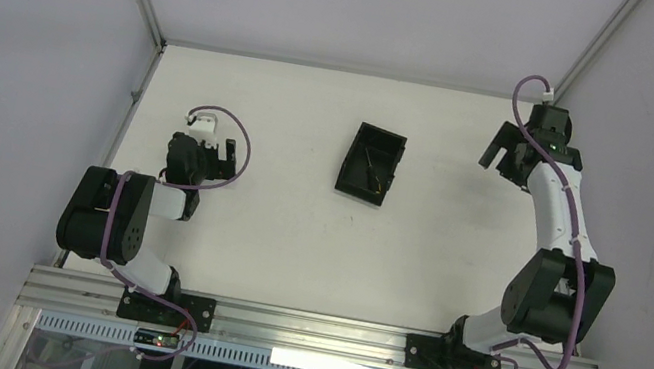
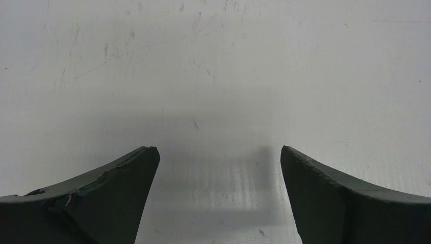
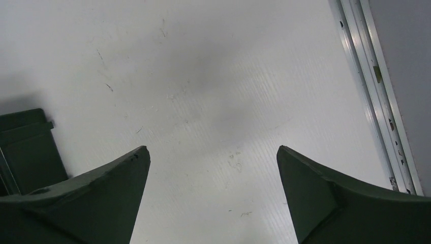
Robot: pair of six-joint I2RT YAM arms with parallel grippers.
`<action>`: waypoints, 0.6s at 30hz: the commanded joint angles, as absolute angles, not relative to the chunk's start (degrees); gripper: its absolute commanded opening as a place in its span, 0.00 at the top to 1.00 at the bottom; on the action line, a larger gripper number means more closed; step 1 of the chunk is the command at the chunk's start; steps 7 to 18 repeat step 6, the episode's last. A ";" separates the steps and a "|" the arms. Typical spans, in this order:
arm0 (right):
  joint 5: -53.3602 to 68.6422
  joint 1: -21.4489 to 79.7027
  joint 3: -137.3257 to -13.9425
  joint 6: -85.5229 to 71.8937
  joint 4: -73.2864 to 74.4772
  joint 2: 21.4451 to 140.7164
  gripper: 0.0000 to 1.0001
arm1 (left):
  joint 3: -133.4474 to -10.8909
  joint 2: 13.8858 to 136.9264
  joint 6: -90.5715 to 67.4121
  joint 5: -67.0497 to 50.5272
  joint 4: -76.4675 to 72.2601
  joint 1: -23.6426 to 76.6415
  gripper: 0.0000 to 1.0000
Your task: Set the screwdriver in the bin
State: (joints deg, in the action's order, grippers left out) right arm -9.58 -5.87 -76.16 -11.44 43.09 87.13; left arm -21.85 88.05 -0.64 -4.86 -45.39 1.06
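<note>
Right gripper (image 1: 504, 161) hangs above the tabletop (image 1: 273, 236) near its far right corner, jaws spread wide with nothing between them. In its wrist view only bare white surface shows between the two dark fingers (image 3: 101, 188), with the aluminium rail (image 3: 373, 96) of the right edge running alongside.

The bin (image 1: 371, 164) stands in the middle of the tabletop's far half, well apart from both arms. It is a small black rectangular tub, open on top, with walls sloping in toward the floor. It is turned slightly, so its long sides lean off square to the far edge. One dark corner of it, with a stepped rim, shows at the left border of the right wrist view.

The screwdriver (image 1: 369, 168) lies inside the bin on its floor. It shows as a thin slanted sliver with a faint yellow-orange fleck toward its near end; finer detail is too small to tell.

The left gripper (image 2: 218, 152) sits low near the tabletop's left edge, jaws also spread and empty over scuffed white surface.
</note>
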 commanded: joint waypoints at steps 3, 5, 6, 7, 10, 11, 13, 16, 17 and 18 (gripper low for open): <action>-8.51 -6.41 -75.05 -10.06 39.47 83.98 0.01 | -21.53 86.41 -0.79 -5.19 -46.93 1.05 0.01; -8.90 -6.67 -76.04 -10.47 40.94 84.87 0.01 | -21.53 86.40 -0.79 -5.14 -46.93 1.05 0.01; -9.41 -6.66 -76.39 -10.80 41.21 85.10 0.01 | -21.53 86.37 -0.79 -5.18 -46.93 1.05 0.01; -9.41 -6.66 -76.39 -10.80 41.21 85.10 0.01 | -21.53 86.37 -0.79 -5.18 -46.93 1.05 0.01; -9.41 -6.66 -76.39 -10.80 41.21 85.10 0.01 | -21.53 86.37 -0.79 -5.18 -46.93 1.05 0.01; -9.41 -6.66 -76.39 -10.80 41.21 85.10 0.01 | -21.53 86.37 -0.79 -5.18 -46.93 1.05 0.01; -9.41 -6.66 -76.39 -10.80 41.21 85.10 0.01 | -21.53 86.37 -0.79 -5.18 -46.93 1.05 0.01; -9.41 -6.66 -76.39 -10.80 41.21 85.10 0.01 | -21.53 86.37 -0.79 -5.18 -46.93 1.05 0.01; -9.41 -6.66 -76.39 -10.80 41.21 85.10 0.01 | -21.53 86.37 -0.79 -5.18 -46.93 1.05 0.01; -9.41 -6.66 -76.39 -10.80 41.21 85.10 0.01 | -21.53 86.37 -0.79 -5.18 -46.93 1.05 0.01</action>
